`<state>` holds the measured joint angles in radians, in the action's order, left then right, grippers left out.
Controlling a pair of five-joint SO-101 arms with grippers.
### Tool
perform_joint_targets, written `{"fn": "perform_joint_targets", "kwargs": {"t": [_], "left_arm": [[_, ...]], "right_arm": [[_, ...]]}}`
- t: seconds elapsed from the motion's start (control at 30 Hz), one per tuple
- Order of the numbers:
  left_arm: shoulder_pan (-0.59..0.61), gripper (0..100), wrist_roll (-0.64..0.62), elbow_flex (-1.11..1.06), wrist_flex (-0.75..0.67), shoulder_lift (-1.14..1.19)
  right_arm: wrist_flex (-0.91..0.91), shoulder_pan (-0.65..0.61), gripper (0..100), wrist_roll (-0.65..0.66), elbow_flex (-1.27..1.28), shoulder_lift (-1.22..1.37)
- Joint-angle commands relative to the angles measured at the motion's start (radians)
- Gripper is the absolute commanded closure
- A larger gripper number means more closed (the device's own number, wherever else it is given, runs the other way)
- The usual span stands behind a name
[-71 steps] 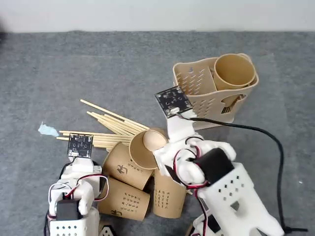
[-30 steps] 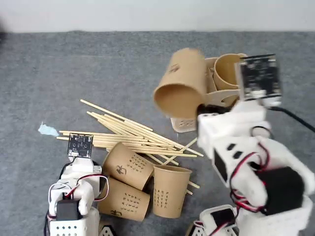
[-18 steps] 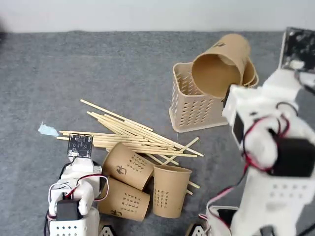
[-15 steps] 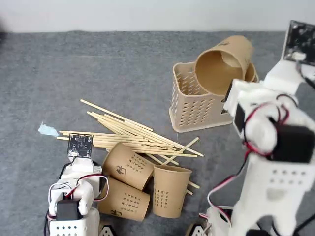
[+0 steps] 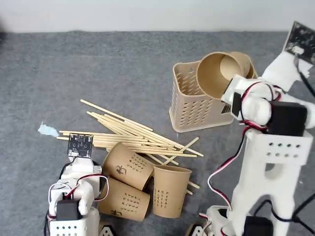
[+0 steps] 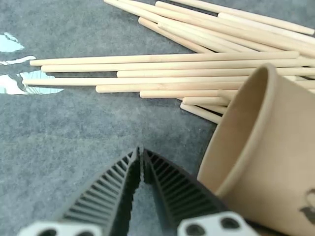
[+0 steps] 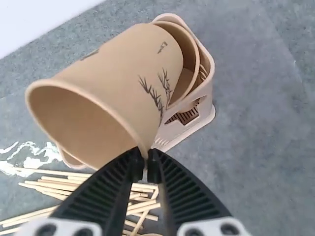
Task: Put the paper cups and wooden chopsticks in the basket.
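My right gripper [image 7: 142, 158] is shut on the rim of a tan paper cup [image 7: 108, 108]. The cup [image 5: 216, 73] is tilted, mouth toward the camera, over the beige perforated basket [image 5: 189, 110], and the right gripper [image 5: 228, 93] is at the basket's right side. A second cup [image 7: 191, 53] sits inside the basket [image 7: 209, 66]. Three cups lie or stand at the front: [image 5: 128, 164], [image 5: 123, 199], [image 5: 170, 189]. Wooden chopsticks [image 5: 133, 135] are spread on the grey mat. My left gripper [image 6: 140, 158] is shut and empty, low over the mat beside a lying cup [image 6: 266, 157] and chopsticks [image 6: 172, 73].
A pale blue scrap [image 5: 47, 130] lies on the mat left of the chopsticks, also seen as a blue scrap [image 6: 34, 81] near the left gripper. The left arm [image 5: 74, 194] stays at the front left corner. Open grey mat stretches behind and to the left.
The right arm lifted a cup from the front pile and carried it right and back to the basket, then tilted it lower over it. The left arm kept still.
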<state>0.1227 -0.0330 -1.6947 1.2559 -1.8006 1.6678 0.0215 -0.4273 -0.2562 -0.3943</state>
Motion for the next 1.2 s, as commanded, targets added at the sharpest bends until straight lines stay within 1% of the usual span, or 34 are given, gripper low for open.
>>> {"fn": "perform_joint_targets", "kwargs": {"t": [0.0,0.07,0.13,0.27,0.4,0.5,0.57,0.7,0.9,1.07,1.17], "left_arm": [[0.002,99,0.002,0.010,0.003,-0.015],[0.002,99,0.002,0.010,0.003,-0.015],[0.002,99,0.002,0.010,0.003,-0.015],[0.002,99,0.002,0.010,0.003,-0.015],[0.002,99,0.002,0.010,0.003,-0.015],[0.002,99,0.002,0.010,0.003,-0.015],[0.002,99,0.002,0.010,0.003,-0.015],[0.002,99,0.002,0.010,0.003,-0.015],[0.002,99,0.002,0.010,0.003,-0.015],[0.002,99,0.002,0.010,0.003,-0.015],[0.002,99,0.002,0.010,0.003,-0.015]], "right_arm": [[-0.050,0.001,91.7,-0.014,-0.052,0.005],[-0.077,0.001,85.3,-0.012,-0.052,0.012],[-0.108,0.001,82.9,-0.009,-0.052,0.027],[-0.189,0.012,85.7,-0.006,-0.052,0.081],[-0.275,0.039,86.2,0.026,-0.052,0.120],[-0.292,0.054,86.2,0.029,-0.052,0.125],[-0.243,0.048,86.2,0.049,-0.058,0.110],[-0.117,-0.007,86.2,0.098,-0.060,0.051],[0.117,-0.133,86.3,0.126,-0.060,-0.010],[0.127,-0.199,86.3,0.127,0.048,-0.071],[0.128,-0.277,86.3,0.129,0.153,-0.124]]}}
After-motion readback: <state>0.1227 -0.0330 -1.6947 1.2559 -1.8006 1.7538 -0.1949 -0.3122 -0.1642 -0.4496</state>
